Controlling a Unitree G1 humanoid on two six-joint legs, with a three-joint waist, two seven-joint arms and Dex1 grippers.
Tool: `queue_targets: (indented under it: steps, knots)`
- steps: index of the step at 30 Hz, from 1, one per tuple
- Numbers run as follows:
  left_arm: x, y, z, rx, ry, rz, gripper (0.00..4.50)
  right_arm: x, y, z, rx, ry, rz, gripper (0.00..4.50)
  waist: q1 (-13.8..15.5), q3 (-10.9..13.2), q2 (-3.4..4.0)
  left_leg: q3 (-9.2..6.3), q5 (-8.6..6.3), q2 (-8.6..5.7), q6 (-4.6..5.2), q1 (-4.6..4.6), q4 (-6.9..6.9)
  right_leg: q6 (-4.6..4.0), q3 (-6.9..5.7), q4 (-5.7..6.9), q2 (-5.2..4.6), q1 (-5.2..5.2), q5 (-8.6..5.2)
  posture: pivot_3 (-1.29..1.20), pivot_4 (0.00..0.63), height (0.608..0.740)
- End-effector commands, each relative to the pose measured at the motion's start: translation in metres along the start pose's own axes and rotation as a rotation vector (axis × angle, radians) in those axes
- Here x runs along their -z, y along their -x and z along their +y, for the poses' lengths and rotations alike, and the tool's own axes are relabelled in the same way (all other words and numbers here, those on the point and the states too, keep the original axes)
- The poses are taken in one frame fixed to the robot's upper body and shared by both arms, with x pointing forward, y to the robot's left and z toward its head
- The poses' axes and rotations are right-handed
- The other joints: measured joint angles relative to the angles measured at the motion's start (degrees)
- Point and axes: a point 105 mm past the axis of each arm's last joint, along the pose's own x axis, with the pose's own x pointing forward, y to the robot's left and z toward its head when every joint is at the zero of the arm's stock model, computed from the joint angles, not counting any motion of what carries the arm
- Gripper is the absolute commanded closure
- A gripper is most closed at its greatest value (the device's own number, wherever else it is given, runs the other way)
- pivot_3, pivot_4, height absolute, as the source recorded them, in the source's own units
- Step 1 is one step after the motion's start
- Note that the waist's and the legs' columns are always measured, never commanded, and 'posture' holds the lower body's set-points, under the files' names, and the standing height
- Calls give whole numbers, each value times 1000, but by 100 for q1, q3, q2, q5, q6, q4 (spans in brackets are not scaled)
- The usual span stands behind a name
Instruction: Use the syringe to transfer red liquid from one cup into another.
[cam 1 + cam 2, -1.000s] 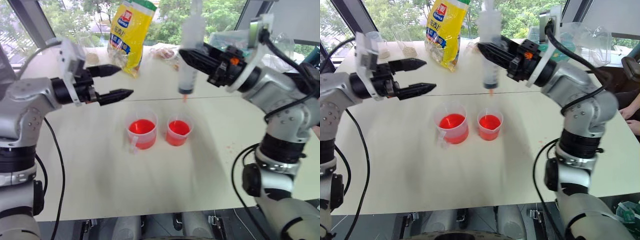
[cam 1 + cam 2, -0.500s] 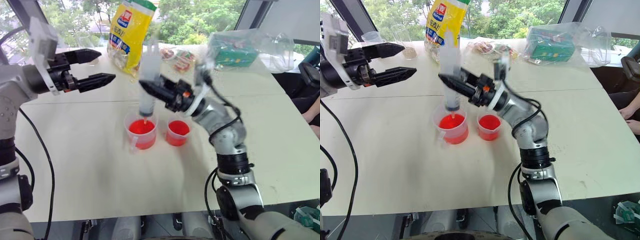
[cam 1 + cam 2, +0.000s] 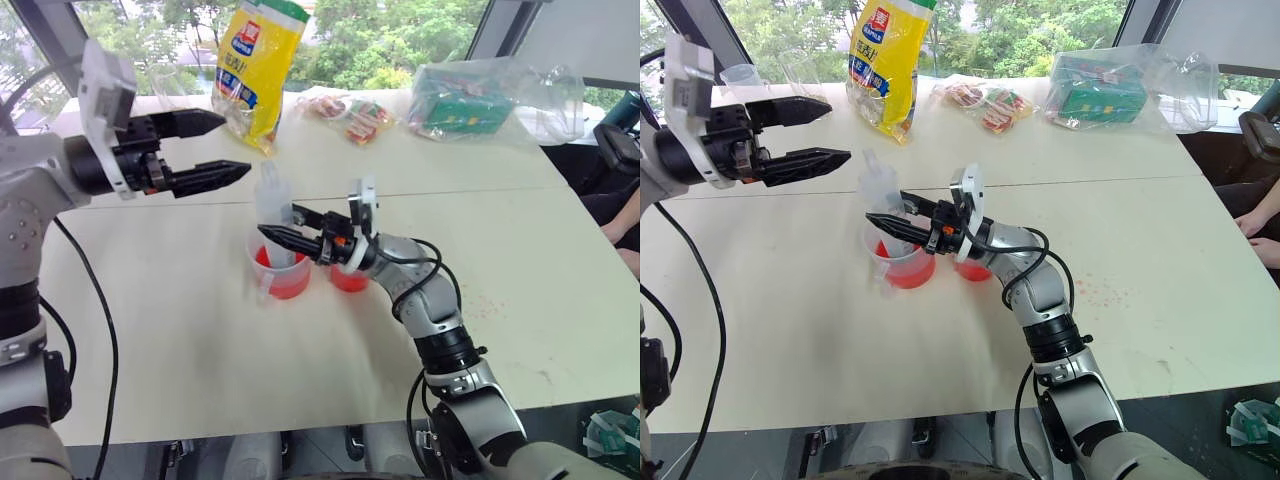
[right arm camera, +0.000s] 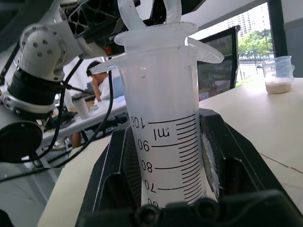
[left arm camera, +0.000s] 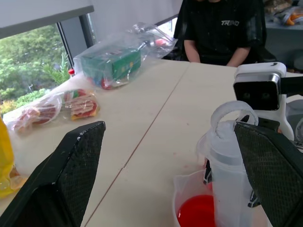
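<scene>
Robot holding a syringe upright in a handled cup of red liquid.

The right gripper (image 3: 275, 236) clamps the syringe (image 3: 272, 215), its lower end inside the handled cup (image 3: 277, 275); the smaller cup (image 3: 349, 280) stands just beside. The left gripper (image 3: 232, 148) hovers with fingers spread, empty.

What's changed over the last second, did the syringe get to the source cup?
The right gripper, shut on the syringe, swung from above the smaller cup over to the handled cup and lowered the tip into it. The left gripper stayed open and raised; both cups stayed put.
</scene>
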Motion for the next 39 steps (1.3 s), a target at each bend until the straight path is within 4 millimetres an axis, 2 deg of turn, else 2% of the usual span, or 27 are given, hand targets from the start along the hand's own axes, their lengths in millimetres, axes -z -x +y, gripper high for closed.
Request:
queue_targets:
  steps: [1, 13, 21, 32, 38, 39]
  knots:
    - [-6, 0, -7, 24, -34, -5, 0, -4, -2, 4, -20, 35, -9, 3157, -1, 0, -1, 0, 0, 0, 0, 0, 0, 0, 0, 0, 0, 0, 0, 0, 150, 740]
    - [5, -12, -20, 71, -36, 34, 0, 1, 0, 4, -27, 46, 28, 3157, 3, -1, -1, -1, 3, 0, -5, 3, 0, 0, 0, 0, 0, 5, 0, 0, 150, 740]
    - [18, -11, -16, 50, -52, 73, 0, 1, 0, 2, -24, 46, 31, 3157, 2, -2, -3, -3, 4, 1, -8, 5, 0, -1, 0, 0, 2, 6, 0, 0, 150, 740]
    - [23, -35, -19, 66, -28, 9, 0, 2, -2, 4, -45, 61, 52, 3157, 7, -3, -5, -4, 6, 2, -9, 8, 1, -1, 0, 0, 3, 9, 0, 0, 150, 740]
    - [31, -39, -26, 90, -7, 19, 0, 2, -3, 3, -46, 64, 59, 3157, 3, -4, -6, -5, 6, 2, -10, 12, 1, -1, 0, 1, 3, 14, 0, 0, 150, 740]
    - [32, -40, -28, 95, 0, 20, 262, 2, -3, 3, -46, 65, 60, 3157, 3, -4, -6, -5, 6, 1, -10, 13, 1, -1, 0, 0, 3, 15, 0, 0, 150, 740]
